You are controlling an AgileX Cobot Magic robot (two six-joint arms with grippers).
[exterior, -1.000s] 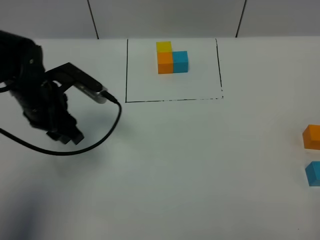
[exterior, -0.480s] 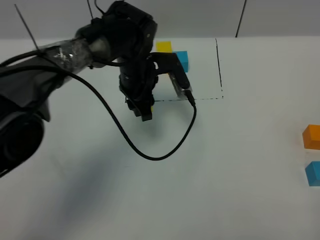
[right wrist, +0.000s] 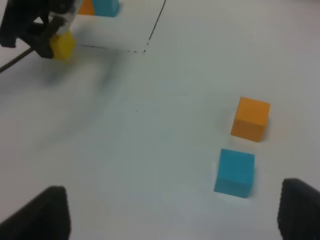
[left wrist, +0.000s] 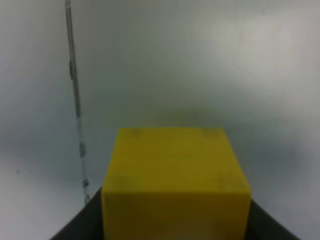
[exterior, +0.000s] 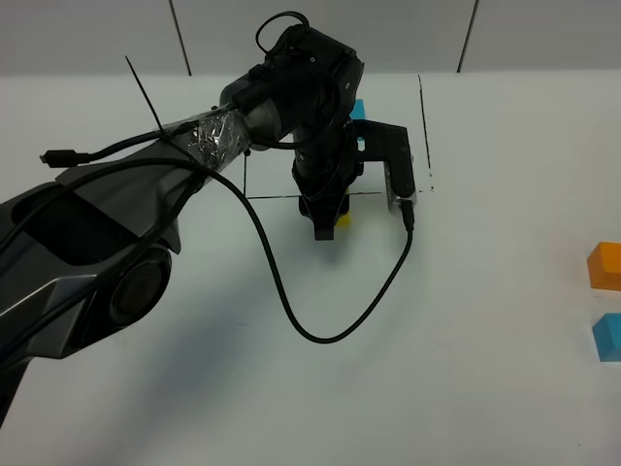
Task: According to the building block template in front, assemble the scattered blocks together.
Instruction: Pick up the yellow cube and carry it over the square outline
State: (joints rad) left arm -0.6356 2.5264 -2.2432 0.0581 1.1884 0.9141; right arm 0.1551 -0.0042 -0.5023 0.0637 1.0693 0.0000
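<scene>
White table [exterior: 485, 408], plain and matte, fills the scene. Closest in, my right claw [right wrist: 175, 205] hangs low over it, its two dark fingers [right wrist: 50, 212] spread wide with nothing between them. Just ahead of that claw lies the loose blue block [right wrist: 235, 172]. A little beyond it, close but not touching, sits the loose orange block [right wrist: 251, 118]. Both rest flat on the table, well off to the right of my left claw.

My left arm [exterior: 116, 233] stretches from the near left corner diagonally out across the middle of the table. Part of it is wrapped in silvery tape, and the wrist is bent so the claw points down at the surface. A black cable [exterior: 320, 335] droops from the wrist in a loop on the near side. My left claw [exterior: 325, 225] is clamped on the loose yellow block [left wrist: 175, 180], dark jaws against two of its sides. Whether the block touches the table I cannot tell.

Just past the claw runs the near edge of the thin black line [exterior: 272, 197] that frames the template. The claw and its block are just on the near side of it. Beyond the line, the template [exterior: 358, 105] is mostly hidden behind my wrist. From above only a sliver of its blue cube shows, while my right wrist camera catches its orange and blue cubes side by side. Farthest back stands a grey wall [exterior: 543, 34].
</scene>
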